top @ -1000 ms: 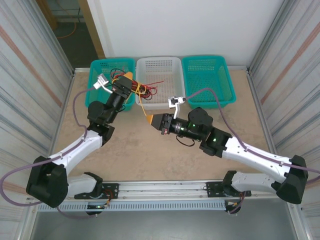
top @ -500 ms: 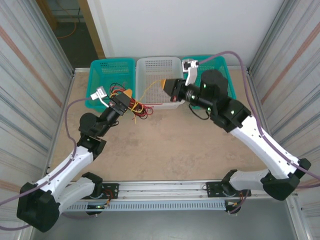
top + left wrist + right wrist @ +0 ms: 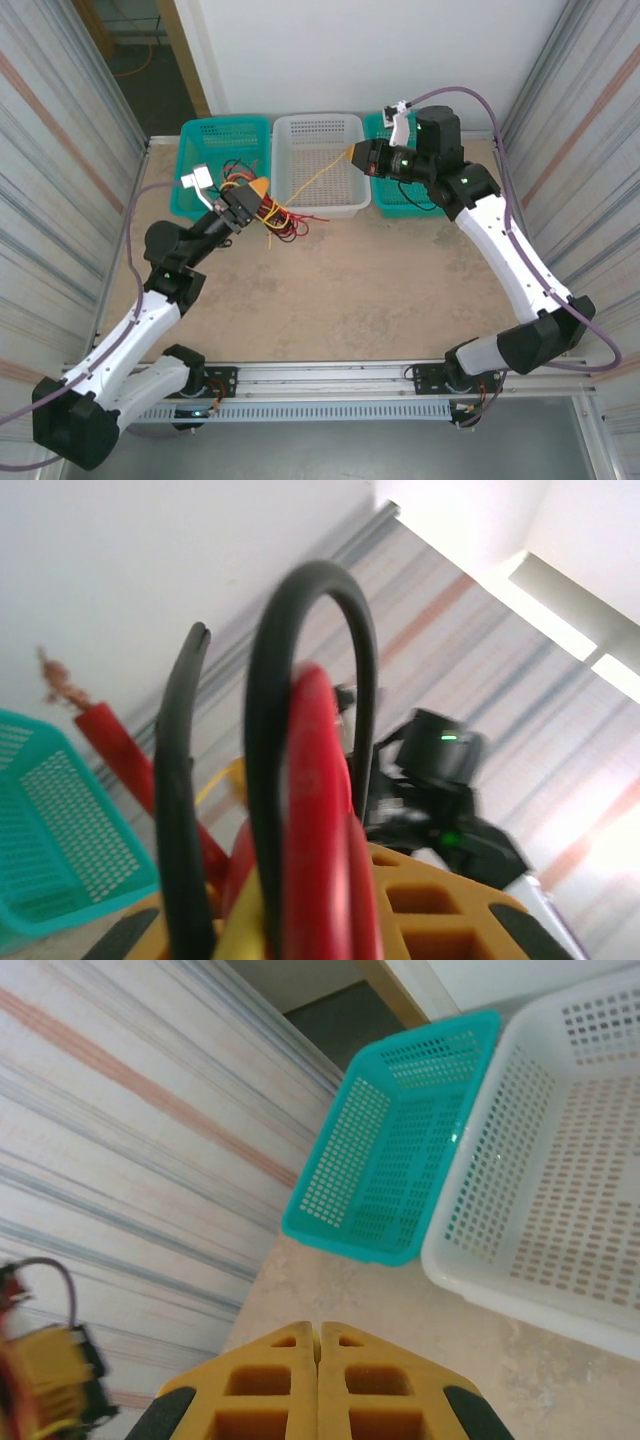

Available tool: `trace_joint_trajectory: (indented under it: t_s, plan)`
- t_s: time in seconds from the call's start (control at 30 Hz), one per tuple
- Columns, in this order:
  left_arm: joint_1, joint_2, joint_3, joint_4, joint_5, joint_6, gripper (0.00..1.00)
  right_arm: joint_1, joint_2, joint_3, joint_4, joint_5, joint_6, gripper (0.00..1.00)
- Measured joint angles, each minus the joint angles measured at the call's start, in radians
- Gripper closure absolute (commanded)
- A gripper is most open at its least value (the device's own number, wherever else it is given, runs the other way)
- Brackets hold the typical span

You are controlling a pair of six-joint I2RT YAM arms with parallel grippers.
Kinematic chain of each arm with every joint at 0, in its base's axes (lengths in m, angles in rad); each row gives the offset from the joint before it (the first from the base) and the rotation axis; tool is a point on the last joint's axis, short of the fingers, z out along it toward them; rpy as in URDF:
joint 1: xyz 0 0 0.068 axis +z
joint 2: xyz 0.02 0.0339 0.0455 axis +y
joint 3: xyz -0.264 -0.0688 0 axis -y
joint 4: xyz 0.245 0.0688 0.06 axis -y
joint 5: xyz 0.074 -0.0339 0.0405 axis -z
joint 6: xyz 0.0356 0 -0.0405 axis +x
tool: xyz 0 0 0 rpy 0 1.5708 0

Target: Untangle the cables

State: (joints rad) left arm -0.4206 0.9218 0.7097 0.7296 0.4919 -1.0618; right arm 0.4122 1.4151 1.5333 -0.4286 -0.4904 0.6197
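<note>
Yellow cable [image 3: 312, 179] is drawing free of the tangle [image 3: 289, 222] that the left gripper [image 3: 259, 196] is clutching, as the right gripper [image 3: 351, 157], pinching it, is swinging away.

My left arm [image 3: 150, 310] leans forward from its base, elbow bent, with the forearm angled right. My left gripper [image 3: 256, 196] points right and away, its jaws drawn narrow and clamped on a bunch of cables [image 3: 288, 218]. My right arm [image 3: 510, 260] stretches far forward and up, the wrist turned so my right gripper [image 3: 352, 153] points left. Its yellow fingers [image 3: 260, 1385] press flat together with no gap; a yellow strand is pinched there. My two grippers face each other, well apart.
</note>
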Motion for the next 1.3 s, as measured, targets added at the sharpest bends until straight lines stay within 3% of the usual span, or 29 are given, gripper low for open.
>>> trace_joint_trajectory:
  t_s: [0.13, 0.3, 0.47, 0.73, 0.87, 1.07, 1.3]
  plan:
    - [-0.008, 0.054, 0.055, 0.05, 0.05, -0.028, 1.0, -0.01, 0.036, -0.135, 0.05, -0.05, 0.019, 1.0]
    - [-0.042, 0.134, 0.061, 0.082, 0.063, -0.058, 1.0, 0.0, 0.068, -0.386, 0.267, -0.126, 0.145, 1.0]
    - [-0.077, 0.161, 0.072, 0.084, 0.037, -0.058, 1.0, 0.088, 0.132, -0.469, 0.5, -0.138, 0.286, 1.0]
    - [-0.079, 0.161, 0.181, 0.089, -0.186, 0.025, 1.0, 0.288, 0.205, -0.535, 0.926, -0.086, 0.525, 1.0]
    - [-0.079, 0.162, 0.217, 0.078, -0.307, 0.111, 1.0, 0.349, 0.198, -0.584, 1.041, -0.04, 0.584, 1.0]
    - [-0.068, 0.18, 0.26, 0.019, -0.464, 0.276, 1.0, 0.42, 0.047, -0.678, 1.001, 0.056, 0.579, 1.0]
    - [-0.018, 0.21, 0.242, -0.002, -0.523, 0.34, 1.0, 0.501, -0.213, -0.574, 0.648, 0.213, 0.391, 1.0]
